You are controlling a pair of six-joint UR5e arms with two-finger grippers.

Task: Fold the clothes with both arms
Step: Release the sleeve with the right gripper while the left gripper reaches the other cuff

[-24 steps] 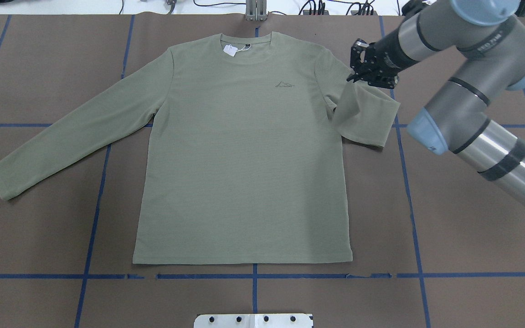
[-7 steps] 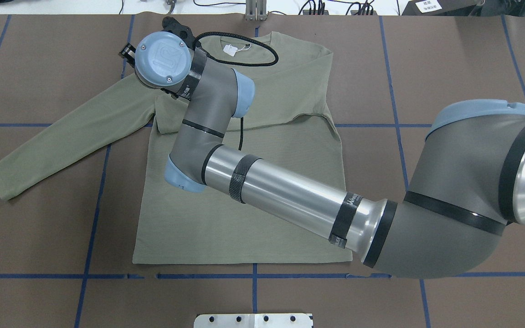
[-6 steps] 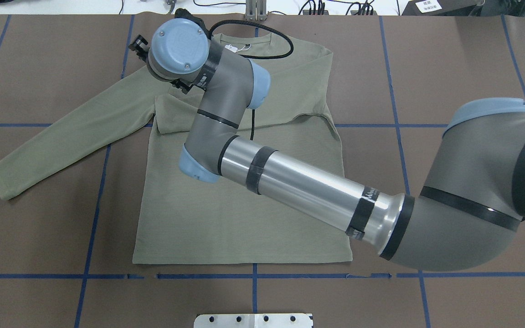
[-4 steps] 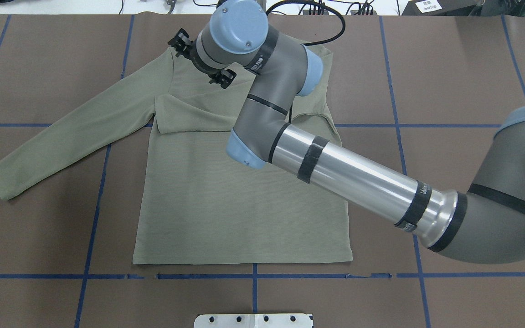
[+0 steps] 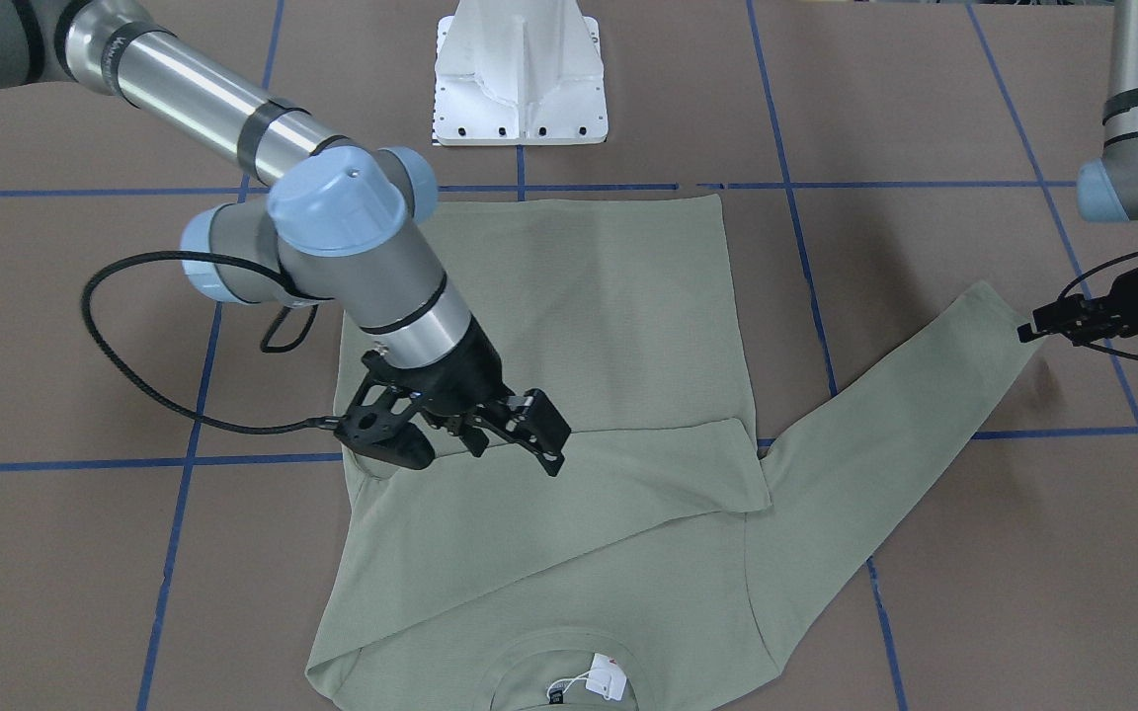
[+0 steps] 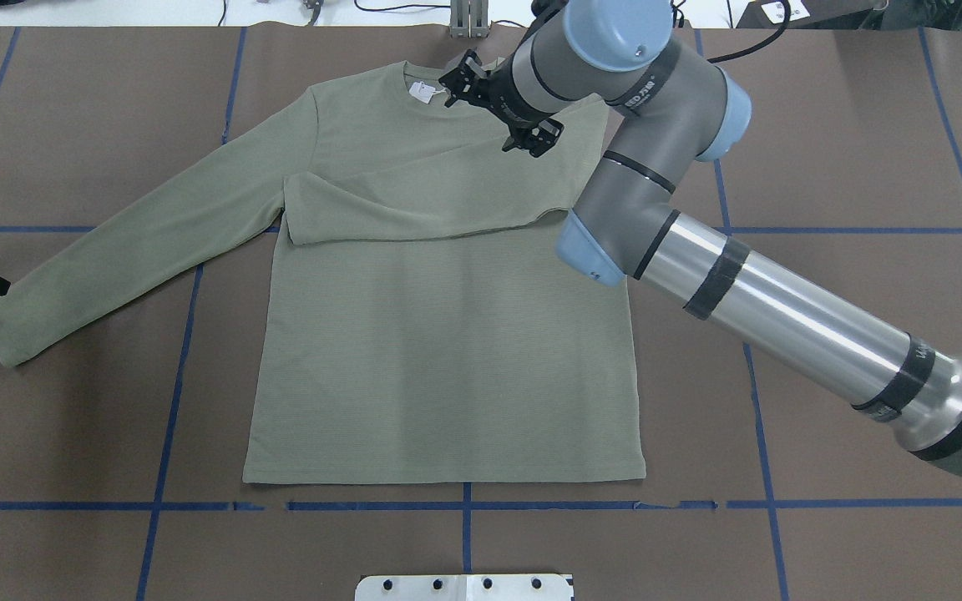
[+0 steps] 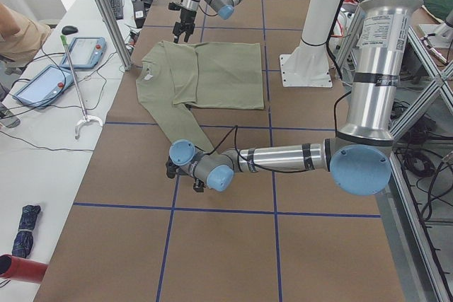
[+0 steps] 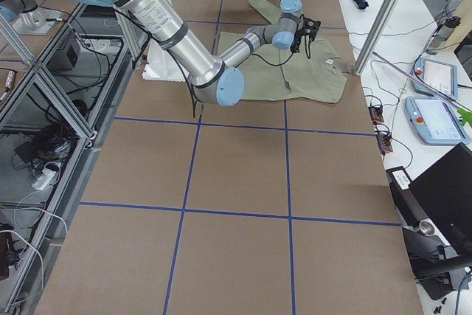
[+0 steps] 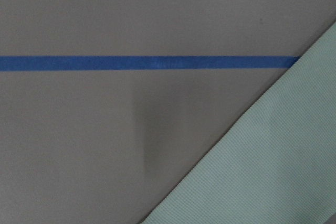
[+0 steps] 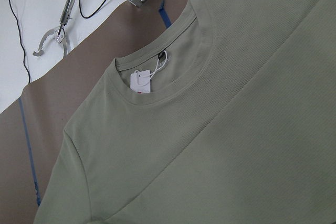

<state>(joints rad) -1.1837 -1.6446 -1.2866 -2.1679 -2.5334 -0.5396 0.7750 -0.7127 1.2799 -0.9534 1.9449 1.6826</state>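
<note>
Brown table (image 6: 823, 125) is covered by the shirt (image 6: 439, 351), laid flat, one sleeve (image 6: 414, 209) folded across the chest. Right gripper (image 5: 470, 446) is spread wide, empty, above it; left gripper (image 5: 1033, 331) is open and empty too. Limp, light knit: grasping the outstretched cuff (image 6: 1, 338) is advised.

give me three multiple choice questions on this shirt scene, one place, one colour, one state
1. Where does the folded sleeve lie? A across the chest; B under the hem; C off the table.
2. What colour are the tape lines? A red; B blue; C yellow.
3. The right end effector is: A open; B shut on a tag; C shut on a cuff.
A, it crosses the chest of the shirt; B, plainly blue on brown; A, its fingers stand spread above the cloth.
</note>
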